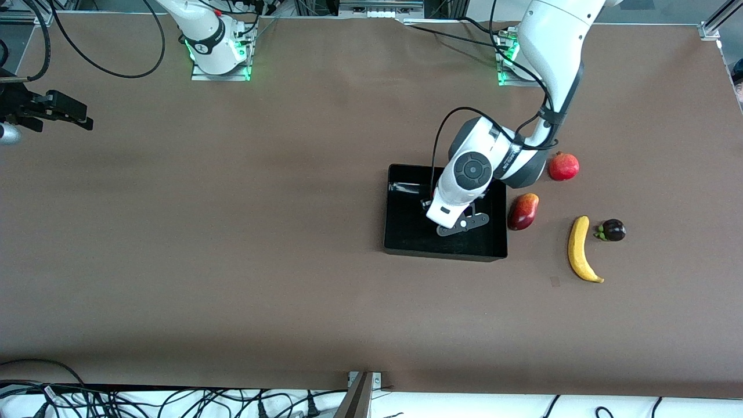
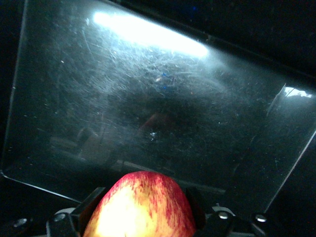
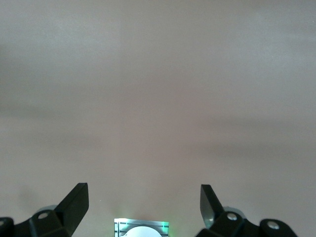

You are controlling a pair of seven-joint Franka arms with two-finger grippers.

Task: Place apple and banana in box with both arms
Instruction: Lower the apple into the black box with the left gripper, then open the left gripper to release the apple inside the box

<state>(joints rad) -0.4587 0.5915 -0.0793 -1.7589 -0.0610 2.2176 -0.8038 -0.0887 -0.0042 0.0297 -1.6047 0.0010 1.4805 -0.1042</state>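
Apple (image 2: 143, 205): red with a yellow patch, clamped between the left pincer's fingers (image 2: 86, 205) and held just above the floor of the box; the front view hides it under the wrist.
Box (image 1: 406, 232): shallow black tray on the tabletop (image 1: 232, 232), its glossy floor (image 2: 148, 98) scuffed and catching a streak of light.
Left pincer (image 1: 462, 223): grasping the apple, lowered inside the box, the arm reaching down from its base.
Banana (image 1: 580, 249): lies on the tabletop outside the box, toward the left arm's end, nearer the front camera than the pomegranate.
Right pincer (image 3: 143, 202): released, fingers spread wide with nothing between them, over bare tabletop at the right arm's end; this arm waits.
Mango (image 1: 523, 211): dark red, just beside the box's wall.
Pomegranate (image 1: 563, 166): red, on the tabletop near the left arm's elbow.
Dark purple fruit (image 1: 612, 230): just beside the banana.
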